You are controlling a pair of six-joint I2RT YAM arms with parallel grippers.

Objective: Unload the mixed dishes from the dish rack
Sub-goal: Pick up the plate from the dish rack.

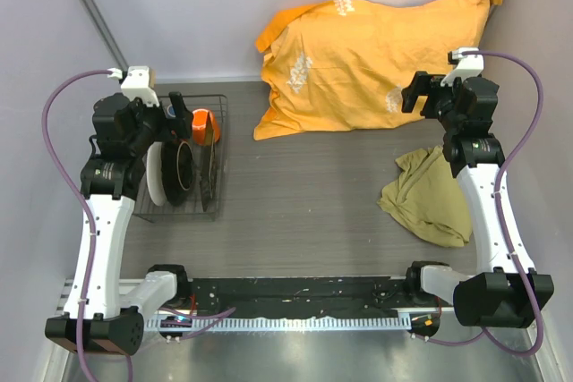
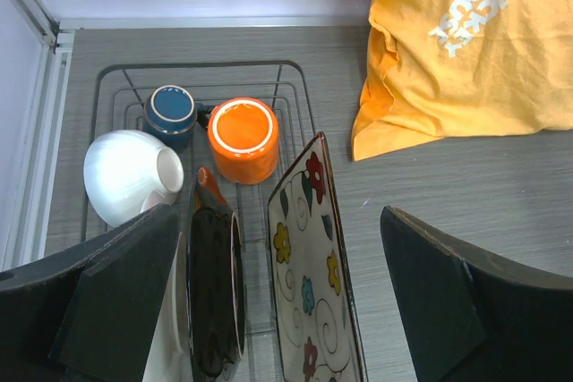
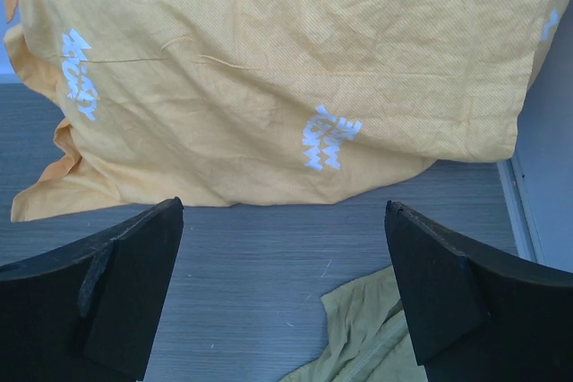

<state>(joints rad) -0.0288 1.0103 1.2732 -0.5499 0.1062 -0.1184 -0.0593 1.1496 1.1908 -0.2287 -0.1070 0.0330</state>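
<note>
Inside wire rack, glossy mug (round)

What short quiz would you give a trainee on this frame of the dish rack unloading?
1. True or false: the orange mug sits inside the dish rack.
2. How does the square flowered plate stand?
A) lying flat on top of the mug
B) on edge in the rack, along the side nearest the orange cloth
C) outside the rack, flat on the table
3. In the left wrist view, are the left arm's jaws open or shut, and do they hold anything?

Key: 1 true. 2 B. 3 open, holding nothing.
</note>
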